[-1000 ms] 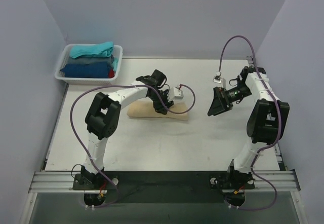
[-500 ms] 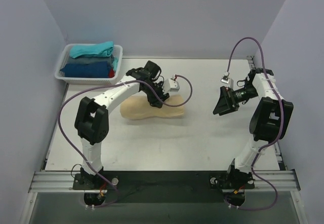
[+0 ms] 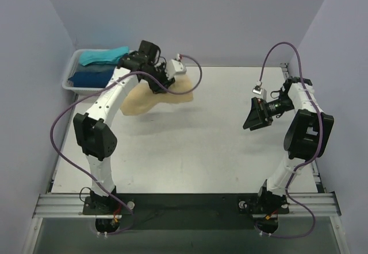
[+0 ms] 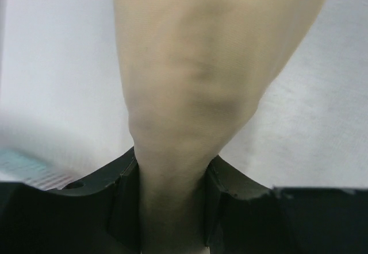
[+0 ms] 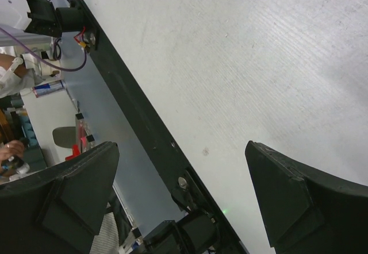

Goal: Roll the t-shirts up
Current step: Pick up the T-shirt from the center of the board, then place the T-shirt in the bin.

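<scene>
At the far left corner a white basket [image 3: 67, 77] holds folded shirts, a teal shirt [image 3: 103, 55] on top of a dark blue shirt [image 3: 92, 77], which suggests it is where finished pieces are stacked. Just right of it the left arm stretches out to the far side, and the left gripper [image 3: 157, 84] is clamped partway closed on the tan t-shirt [image 3: 140, 100]. The wrist view shows the cloth bunched into a thick waist between the two jaws and widening out beyond them. The bundle hangs from that pinch beside the basket's right wall, and the pictures do not settle whether its low end clears the table [image 3: 201, 150]. Gripping the roll across its middle probably keeps it from unwinding while it is carried, and the position looks like a drop-off into the basket, though that is a guess. Well apart on the right, the right gripper [image 3: 256, 116] hovers over bare table with its jaws spread fully wide and nothing between them, likely parked out of the way.
</scene>
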`<state>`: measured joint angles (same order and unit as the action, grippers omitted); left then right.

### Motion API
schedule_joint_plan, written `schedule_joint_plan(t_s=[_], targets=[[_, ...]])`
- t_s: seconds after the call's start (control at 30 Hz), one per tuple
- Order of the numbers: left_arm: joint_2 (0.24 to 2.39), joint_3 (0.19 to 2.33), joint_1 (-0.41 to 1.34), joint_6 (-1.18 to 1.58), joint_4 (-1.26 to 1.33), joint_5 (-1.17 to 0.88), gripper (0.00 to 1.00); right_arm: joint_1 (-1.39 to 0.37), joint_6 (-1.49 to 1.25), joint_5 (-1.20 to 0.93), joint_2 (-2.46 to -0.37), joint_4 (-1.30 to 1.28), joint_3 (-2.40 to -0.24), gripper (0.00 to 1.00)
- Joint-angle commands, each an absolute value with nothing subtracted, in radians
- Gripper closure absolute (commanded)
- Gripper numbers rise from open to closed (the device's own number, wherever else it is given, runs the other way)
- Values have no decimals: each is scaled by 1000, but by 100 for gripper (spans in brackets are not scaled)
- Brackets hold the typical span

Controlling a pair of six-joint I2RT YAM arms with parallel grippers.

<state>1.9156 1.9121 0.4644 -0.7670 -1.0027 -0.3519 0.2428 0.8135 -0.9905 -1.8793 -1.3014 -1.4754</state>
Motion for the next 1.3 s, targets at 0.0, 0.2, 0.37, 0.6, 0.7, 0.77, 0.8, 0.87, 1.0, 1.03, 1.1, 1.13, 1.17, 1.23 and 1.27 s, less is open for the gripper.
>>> schedule_joint_plan(t_s=[0.0, 0.2, 0.37, 0.6, 0.7, 0.77, 0.8, 0.87, 1.0, 1.03, 1.1, 1.13, 1.17, 1.23, 1.27], targets=[[2003, 2323, 292, -804, -1125, -270, 100, 253, 834, -995, -1824, -1522, -1445, 0], [2184, 2685, 147, -883, -1113, -149, 100, 255, 833, -1029, -1828, -1500, -1420, 0], [2121, 2460, 38, -1057, -735, -141, 100, 256, 833, -1009, -1812, -1500, -1399, 0], [2293, 2648, -49, -1210, -596, -164, 100, 265, 833, -1000, -1801, -1488, -1350, 0], [2249, 2484, -71, -1324, -424, -181, 100, 267, 825, -1000, -1807, -1480, -1341, 0], [2240, 2430, -81, -1374, -307, -193, 100, 265, 822, -996, -1809, -1482, -1336, 0], [2241, 2416, -93, -1382, -284, -205, 100, 265, 822, -983, -1807, -1482, -1333, 0], [2237, 2364, -101, -1397, -189, -213, 100, 265, 821, -967, -1802, -1482, -1324, 0], [2189, 2156, -123, -1427, 93, -271, 100, 265, 821, -924, -1793, -1483, -1309, 0], [2186, 2101, -124, -1436, 163, -294, 100, 265, 822, -902, -1790, -1483, -1302, 0], [2181, 2054, -124, -1436, 225, -308, 100, 265, 822, -887, -1786, -1483, -1292, 0], [2178, 2031, -124, -1418, 301, -314, 100, 265, 825, -870, -1786, -1483, -1287, 0], [2172, 1973, -126, -1407, 345, -314, 100, 265, 827, -864, -1784, -1482, -1284, 0], [2143, 1892, -124, -1387, 459, -334, 100, 265, 830, -847, -1778, -1480, -1269, 0], [2126, 1808, -127, -1388, 484, -348, 100, 265, 830, -842, -1776, -1479, -1261, 0]])
